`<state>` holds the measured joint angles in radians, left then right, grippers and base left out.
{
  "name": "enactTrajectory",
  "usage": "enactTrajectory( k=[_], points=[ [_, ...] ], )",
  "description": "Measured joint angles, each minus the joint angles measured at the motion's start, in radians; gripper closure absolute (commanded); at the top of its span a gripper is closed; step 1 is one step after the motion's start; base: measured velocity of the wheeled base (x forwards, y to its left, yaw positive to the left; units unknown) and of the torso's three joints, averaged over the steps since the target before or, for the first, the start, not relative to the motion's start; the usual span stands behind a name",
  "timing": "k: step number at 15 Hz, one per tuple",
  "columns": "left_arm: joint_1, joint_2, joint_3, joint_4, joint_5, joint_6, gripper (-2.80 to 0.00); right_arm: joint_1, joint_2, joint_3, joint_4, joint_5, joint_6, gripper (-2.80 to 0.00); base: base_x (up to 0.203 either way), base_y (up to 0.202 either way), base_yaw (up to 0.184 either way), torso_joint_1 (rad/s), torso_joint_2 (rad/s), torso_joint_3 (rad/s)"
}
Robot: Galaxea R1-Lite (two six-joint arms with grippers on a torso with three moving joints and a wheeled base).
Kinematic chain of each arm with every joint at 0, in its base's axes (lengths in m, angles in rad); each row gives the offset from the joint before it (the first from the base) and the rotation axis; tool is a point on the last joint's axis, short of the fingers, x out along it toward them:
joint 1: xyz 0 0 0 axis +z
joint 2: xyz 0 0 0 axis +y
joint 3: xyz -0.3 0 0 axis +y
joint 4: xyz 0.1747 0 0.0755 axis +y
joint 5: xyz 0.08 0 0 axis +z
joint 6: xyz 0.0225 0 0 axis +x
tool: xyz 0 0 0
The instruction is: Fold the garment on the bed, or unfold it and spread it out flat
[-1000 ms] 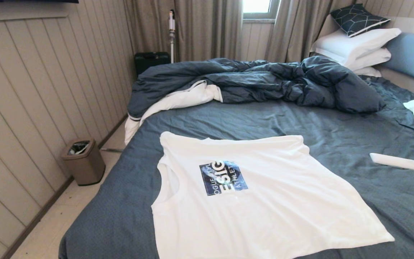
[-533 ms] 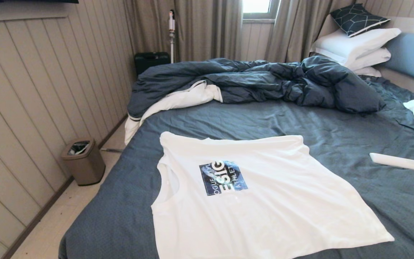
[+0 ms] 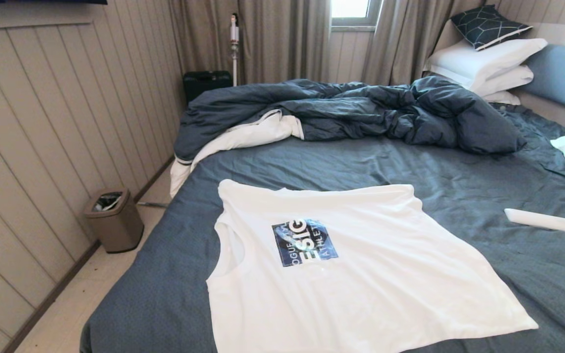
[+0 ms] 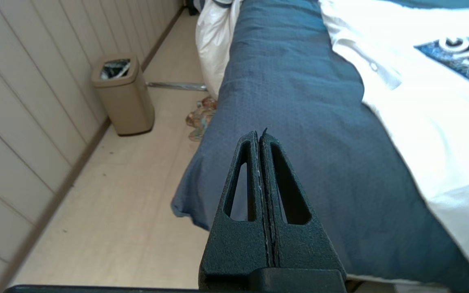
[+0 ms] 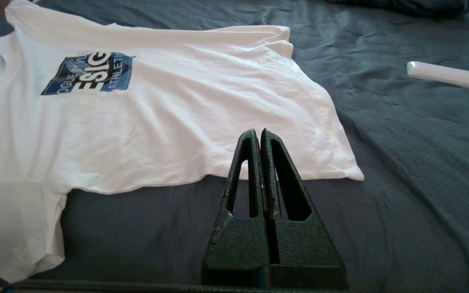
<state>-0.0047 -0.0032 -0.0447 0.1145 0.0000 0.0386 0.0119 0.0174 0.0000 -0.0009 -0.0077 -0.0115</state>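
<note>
White T-shirt (image 3: pixel 341 274) lies flat on the bed (image 3: pixel 459 176); the left gripper (image 4: pixel 260 136) hovers beside its edge, the right gripper (image 5: pixel 258 133) near its hem, both pressed closed, empty.

A wide bed (image 3: pixel 341 162) with a wrinkled dark blue-grey sheet carries a white T-shirt (image 3: pixel 361 289) spread flat near its front edge, printed side up. A rumpled duvet (image 3: pixel 361 110) lies bunched across the far side. White pillows (image 3: pixel 488 63) are stacked by the blue headboard (image 3: pixel 564 76), with a dark patterned cushion (image 3: pixel 488 24) on top. A slim white box (image 3: pixel 542 220) rests on the sheet, right of the shirt.
</note>
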Motion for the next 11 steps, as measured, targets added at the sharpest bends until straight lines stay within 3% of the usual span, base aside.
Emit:
enactTrajectory(
  k=[11],
  points=[
    [0.0, 0.001, 0.003, -0.012, 0.005, -0.024, 0.0, 0.0, -0.014, 0.0, 0.0, 0.0, 0.003, 0.0, 0.0, 0.0, 0.0, 0.0, 0.0, 0.0]
  ],
)
